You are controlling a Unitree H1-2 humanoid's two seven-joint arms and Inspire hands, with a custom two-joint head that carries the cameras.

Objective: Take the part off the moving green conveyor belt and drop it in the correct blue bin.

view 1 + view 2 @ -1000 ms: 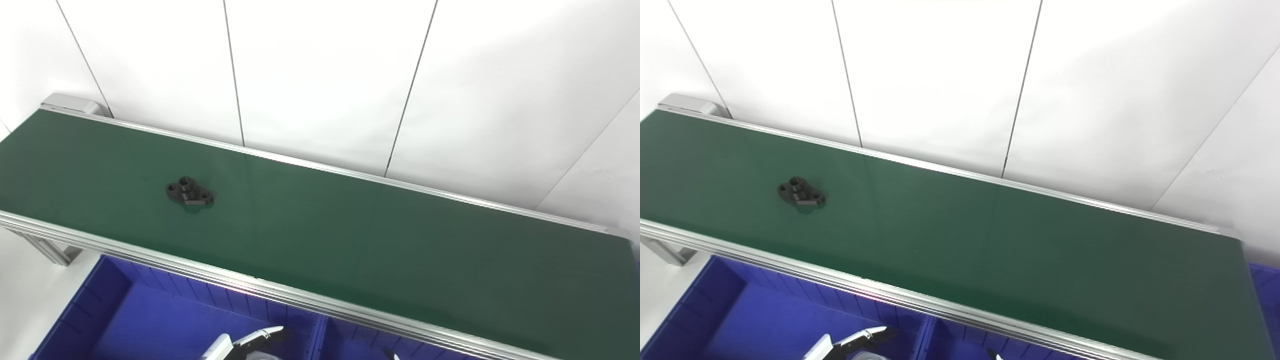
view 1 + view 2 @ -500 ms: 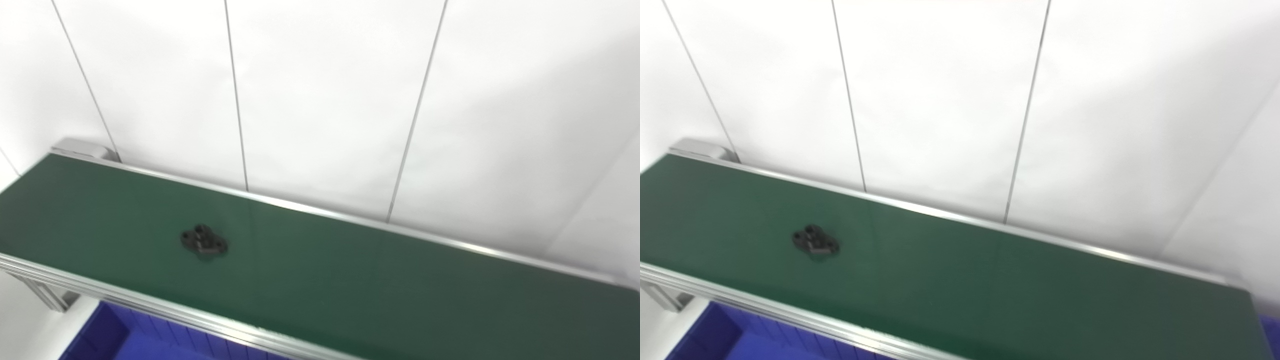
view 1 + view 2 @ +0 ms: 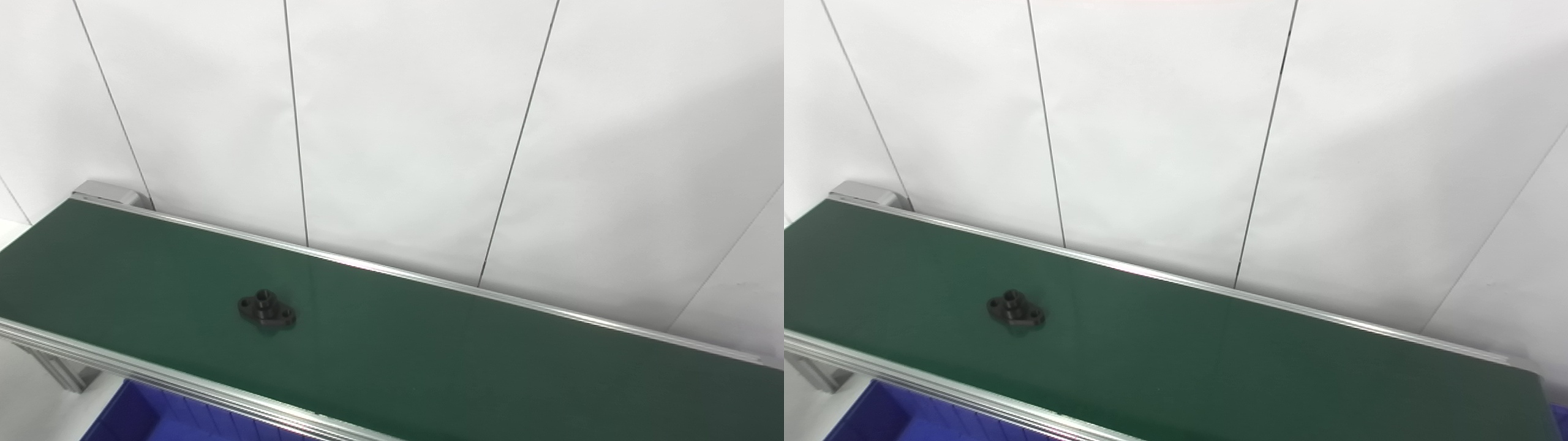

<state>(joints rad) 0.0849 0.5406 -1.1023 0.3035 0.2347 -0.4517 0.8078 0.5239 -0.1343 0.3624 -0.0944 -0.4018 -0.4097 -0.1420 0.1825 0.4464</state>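
A small black part (image 3: 266,310) lies on the green conveyor belt (image 3: 465,355), left of the belt's middle. It is a flat oval flange with a hole at each end and a raised round hub in its centre; the right eye view shows the part (image 3: 1015,310) too. Only a corner of a blue bin (image 3: 131,416) peeks out below the belt's near rail at the lower left. Neither hand appears in either view.
The belt runs from upper left to lower right between aluminium rails (image 3: 184,383). White wall panels (image 3: 404,122) stand right behind it. A frame leg (image 3: 61,373) shows under the left end.
The camera has tilted upward, so the belt sits lower in the picture and most of the bins and both hands have dropped out of view. The part has drifted a little rightward along the belt.
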